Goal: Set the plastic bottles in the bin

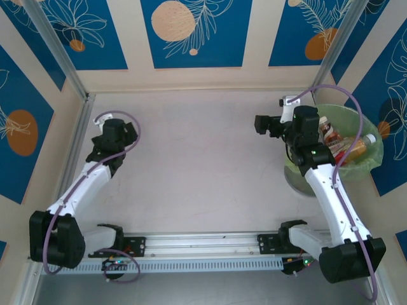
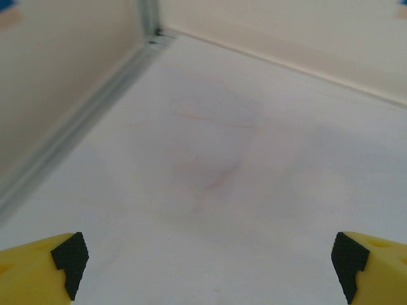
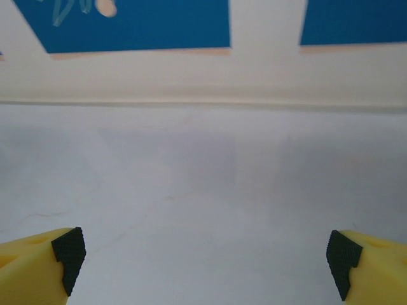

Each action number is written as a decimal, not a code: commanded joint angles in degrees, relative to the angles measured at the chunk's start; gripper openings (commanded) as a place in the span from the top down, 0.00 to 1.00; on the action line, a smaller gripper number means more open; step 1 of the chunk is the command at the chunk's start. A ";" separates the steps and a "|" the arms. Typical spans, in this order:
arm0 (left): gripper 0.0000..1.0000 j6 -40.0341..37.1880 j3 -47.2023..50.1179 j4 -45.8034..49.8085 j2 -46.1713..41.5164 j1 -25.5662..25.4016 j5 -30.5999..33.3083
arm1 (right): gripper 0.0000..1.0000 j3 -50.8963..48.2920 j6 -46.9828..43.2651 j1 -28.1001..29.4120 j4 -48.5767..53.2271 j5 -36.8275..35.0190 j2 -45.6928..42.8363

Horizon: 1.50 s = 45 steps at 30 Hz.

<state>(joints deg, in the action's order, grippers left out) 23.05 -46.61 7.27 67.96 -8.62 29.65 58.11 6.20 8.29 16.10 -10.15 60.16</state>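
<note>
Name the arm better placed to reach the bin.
Right. The right arm stands beside the bin, where bottles already lie, and the right hand is open. The left hand, also open, sits across the table near the left wall.

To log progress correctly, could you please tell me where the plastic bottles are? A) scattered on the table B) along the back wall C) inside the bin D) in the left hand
C: the plastic bottles lie inside the bin, while the left hand and right hand stand open and empty.
</note>
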 commanded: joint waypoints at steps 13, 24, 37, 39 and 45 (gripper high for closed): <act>0.00 -8.01 12.02 -21.49 8.89 7.22 -4.35 | 0.00 -18.52 -6.59 0.13 -26.65 7.65 18.88; 0.00 -18.76 18.07 -40.62 15.68 7.50 -18.36 | 0.01 -21.97 -8.26 -1.24 -35.47 8.52 21.13; 0.00 -23.52 24.85 -56.25 19.55 4.70 -21.60 | 0.01 -31.03 -4.89 -7.30 -53.12 13.11 23.22; 0.00 -23.96 24.80 -57.26 20.23 4.09 -20.09 | 0.01 -34.69 -3.61 -8.24 -60.68 12.86 24.13; 0.00 -24.06 24.86 -57.30 19.99 4.02 -20.35 | 0.01 -34.07 -0.80 -8.73 -62.71 7.93 27.34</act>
<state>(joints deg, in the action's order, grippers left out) 0.16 -21.89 -47.16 87.99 -4.05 8.82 22.83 2.66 0.62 -42.30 -0.12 86.32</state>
